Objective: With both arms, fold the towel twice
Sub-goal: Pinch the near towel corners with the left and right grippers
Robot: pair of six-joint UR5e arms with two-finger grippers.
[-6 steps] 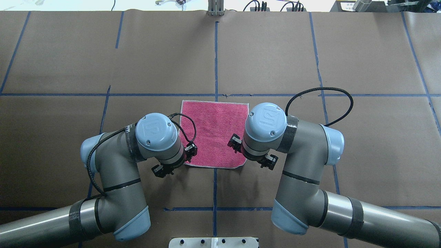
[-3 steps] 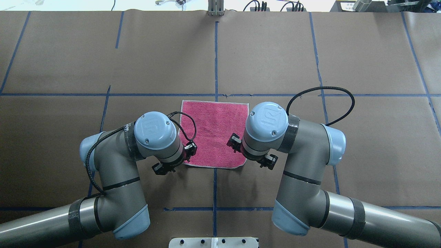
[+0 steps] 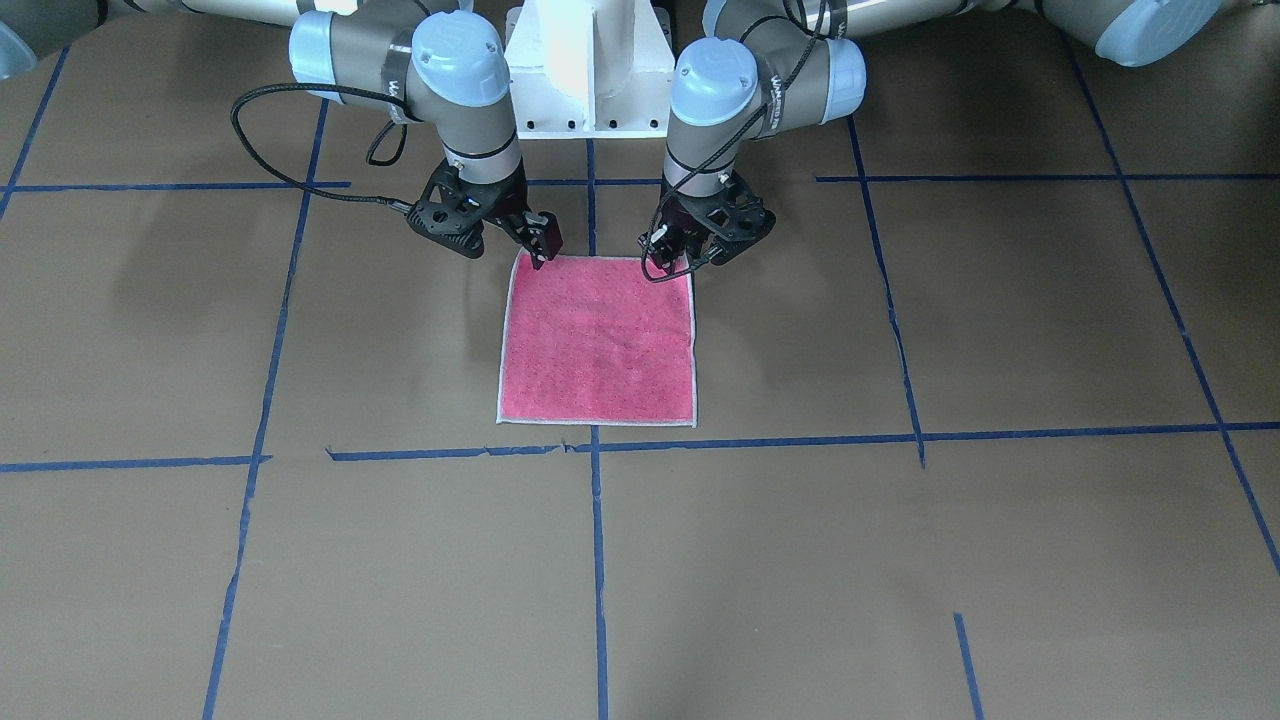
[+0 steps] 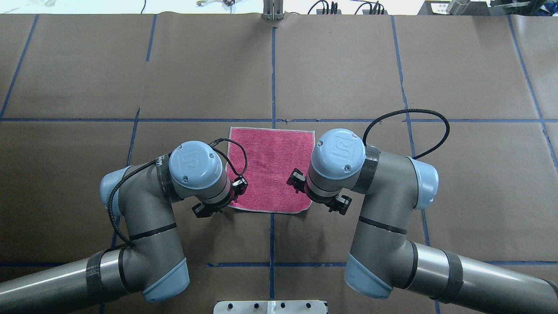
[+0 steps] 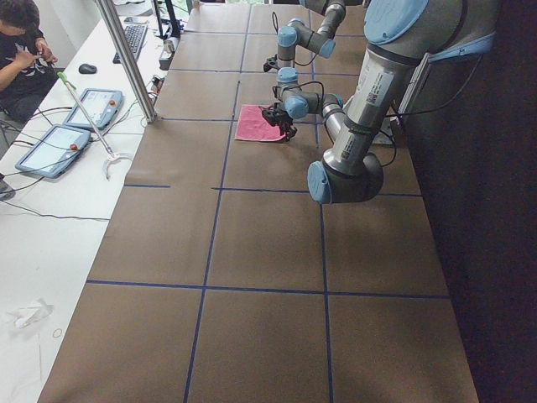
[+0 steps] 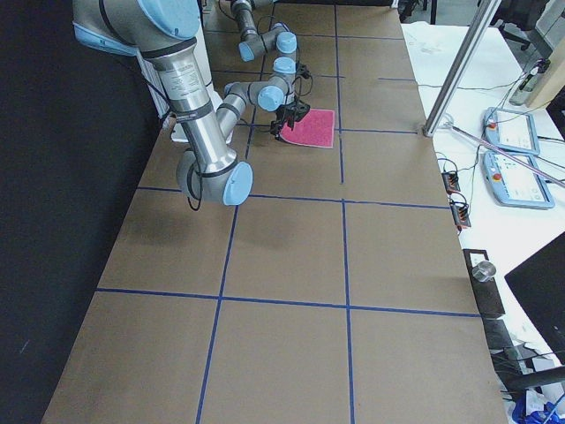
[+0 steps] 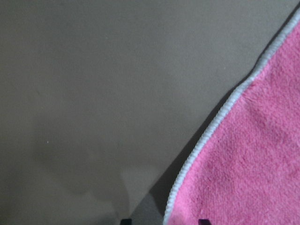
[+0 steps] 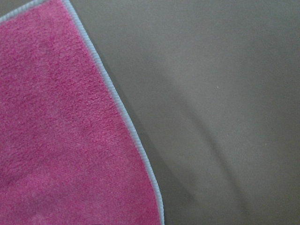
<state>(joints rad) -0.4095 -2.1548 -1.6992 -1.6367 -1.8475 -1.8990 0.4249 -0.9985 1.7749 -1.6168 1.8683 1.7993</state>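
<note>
The arms are grabbing for fold one. Seen from overhead, the left end effector (image 3: 668,260) is spread at the towel's (image 4: 270,165) 7 o'clock corner. The right end effector (image 3: 541,250), at 5, is spread wide. Next: pinch, then lift toward 12.

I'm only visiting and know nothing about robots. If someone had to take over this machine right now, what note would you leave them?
Left gripper: open, low at the towel's robot-side left corner, with its fingertips either side of the pale border. It is not closed on the cloth.
Right gripper: low at the robot-side right corner. It is open.
Towel: flat on the brown table, pink face up, unfolded.
Done: both grippers are at their corners.
Left: grip both corners, make the first fold, then the second.
</note>
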